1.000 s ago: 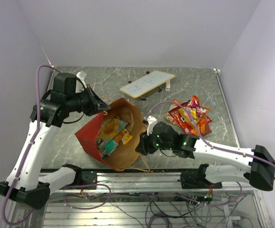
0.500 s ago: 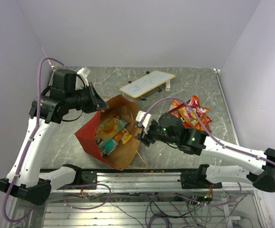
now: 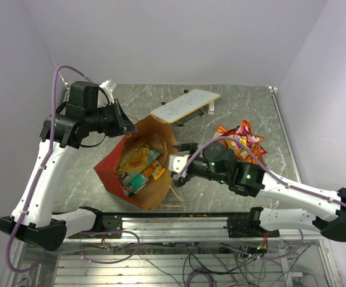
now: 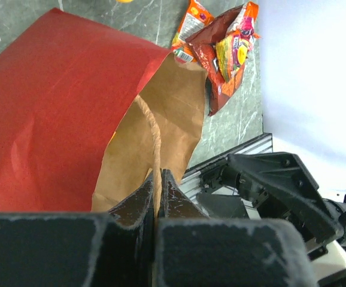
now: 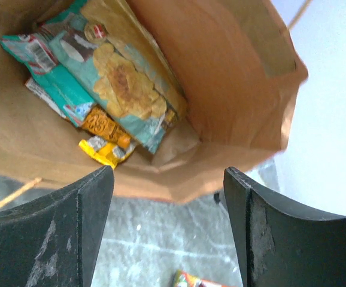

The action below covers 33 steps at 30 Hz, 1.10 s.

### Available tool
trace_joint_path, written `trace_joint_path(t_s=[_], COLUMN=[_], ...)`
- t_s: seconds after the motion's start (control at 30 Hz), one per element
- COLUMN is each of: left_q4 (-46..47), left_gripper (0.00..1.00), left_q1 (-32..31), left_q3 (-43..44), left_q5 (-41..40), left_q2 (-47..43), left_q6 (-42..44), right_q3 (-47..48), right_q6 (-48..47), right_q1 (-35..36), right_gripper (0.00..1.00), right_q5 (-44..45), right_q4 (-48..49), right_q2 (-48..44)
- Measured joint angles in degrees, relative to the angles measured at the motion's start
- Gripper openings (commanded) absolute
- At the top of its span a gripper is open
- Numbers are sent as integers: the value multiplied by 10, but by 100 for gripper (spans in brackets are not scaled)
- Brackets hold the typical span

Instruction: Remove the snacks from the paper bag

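Note:
The paper bag (image 3: 161,188), red outside and brown inside, lies on its side with its mouth facing up and right. My left gripper (image 3: 128,127) is shut on the bag's string handle and holds the mouth up. Inside lie snacks (image 3: 138,170): a teal chip packet (image 5: 119,78), an orange pack (image 5: 104,128) and a yellow one (image 5: 104,149). My right gripper (image 3: 176,167) hangs open just outside the mouth's near edge, nothing between its fingers (image 5: 95,203). More snacks (image 3: 242,143), red and orange packets, lie in a heap on the table to the right.
A flat white board (image 3: 185,106) lies at the back of the grey marbled table (image 3: 239,104). The bag's other string handle (image 3: 176,200) trails toward the metal rail at the near edge. Walls close in on the left, back and right.
The right gripper has opened wide and swung up beside the bag's mouth. The left arm has pulled the pinched handle slightly back and up.

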Motion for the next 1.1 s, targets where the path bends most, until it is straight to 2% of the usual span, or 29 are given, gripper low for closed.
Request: trace_joint_path(t_s=[0.2,0.4,0.53,0.67,0.93,1.1], left_q4=[14,32,56,58,58,58], left_gripper=[7,7,7,7,7,7], left_q1=[0,0,0,0,0,0], left_q3=[14,13,-10,-16,-16,-16], left_q5=[0,1,3,4,4,4], left_q2=[6,-5,-28,-37,-37,-37], left_q6=[11,14,9,5,4,5], right_q3=[66,59,0,9,10,9], right_q6=[-77,-105,-110,-133,-160,-160], right_q1=[1,2,4,10,12,12], right_gripper=[73,72,70,72,75,75], right_q5=[-48,-98,-130,-140,-152,-156], right_q4=[29,49,91,108,221,301], right_q2=[95,145,160,235,358,402])
